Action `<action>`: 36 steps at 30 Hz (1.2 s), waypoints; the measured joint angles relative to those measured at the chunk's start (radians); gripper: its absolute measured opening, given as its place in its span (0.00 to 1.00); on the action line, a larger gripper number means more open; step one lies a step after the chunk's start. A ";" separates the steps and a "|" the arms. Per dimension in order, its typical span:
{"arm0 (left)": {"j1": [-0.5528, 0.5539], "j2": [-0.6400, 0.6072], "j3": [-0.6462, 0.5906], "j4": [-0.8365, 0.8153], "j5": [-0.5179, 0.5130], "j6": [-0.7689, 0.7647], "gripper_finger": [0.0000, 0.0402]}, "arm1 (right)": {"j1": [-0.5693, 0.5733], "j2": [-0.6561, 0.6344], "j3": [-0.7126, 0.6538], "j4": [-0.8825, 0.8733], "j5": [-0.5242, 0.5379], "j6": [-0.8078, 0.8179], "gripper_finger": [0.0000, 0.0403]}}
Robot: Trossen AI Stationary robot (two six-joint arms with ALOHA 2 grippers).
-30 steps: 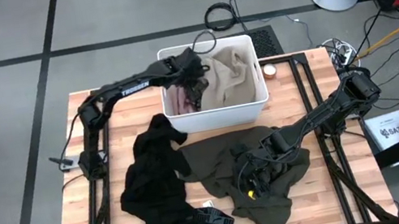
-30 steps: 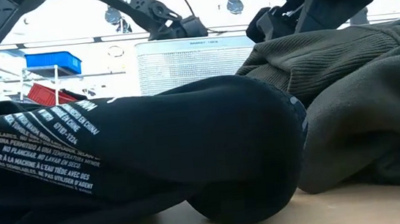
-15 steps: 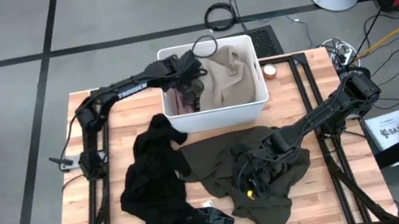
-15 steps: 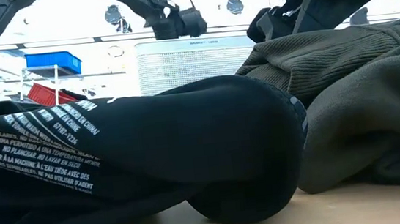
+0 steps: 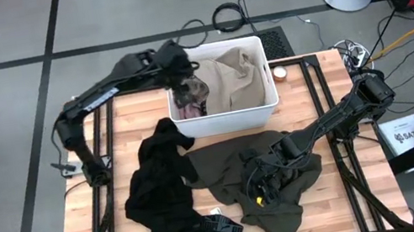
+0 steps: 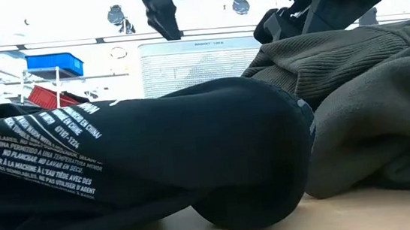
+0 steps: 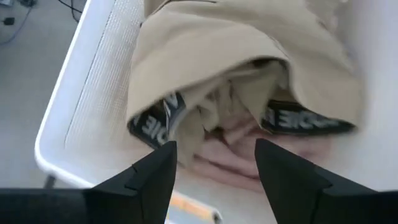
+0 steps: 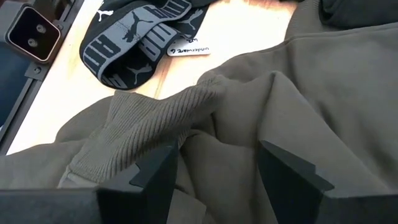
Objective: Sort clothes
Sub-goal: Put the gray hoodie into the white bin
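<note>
A white bin (image 5: 229, 118) stands at the table's far middle. In it lie a khaki garment (image 7: 205, 56) with black lettered trim and a pale pink one (image 7: 230, 149). My left gripper (image 7: 214, 146) hangs open above the bin's left half (image 5: 188, 81) with nothing between its fingers. A large olive-green garment (image 5: 241, 165) lies spread on the table's near right. My right gripper (image 8: 217, 149) stands open just over its ribbed cuff (image 8: 149, 124). A dark garment (image 5: 161, 192) lies crumpled at the near left.
Black underwear with a grey waistband (image 8: 134, 40) lies at the table's near edge beside the olive garment. A small round thing (image 5: 279, 72) sits right of the bin. Black frame rails (image 5: 109, 193) run along both table sides. Bare wood shows at the far left.
My left gripper has opened and risen out of the bin, drawing toward the table's far left corner. The khaki garment it had stays in the bin on the pink one.
</note>
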 joint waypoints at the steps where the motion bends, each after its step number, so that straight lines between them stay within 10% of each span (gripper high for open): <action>1: 0.000 -0.024 0.000 -0.017 0.024 -0.010 0.56 | 0.001 0.000 0.000 -0.004 0.000 0.006 0.52; 8: -0.069 -0.161 -0.002 -0.134 0.278 -0.184 0.56 | 0.002 -0.021 0.000 -0.021 0.000 0.050 0.52; 36: -0.825 -0.238 -0.698 0.549 0.262 -0.537 0.56 | 0.115 -0.071 0.046 0.169 0.009 0.218 0.52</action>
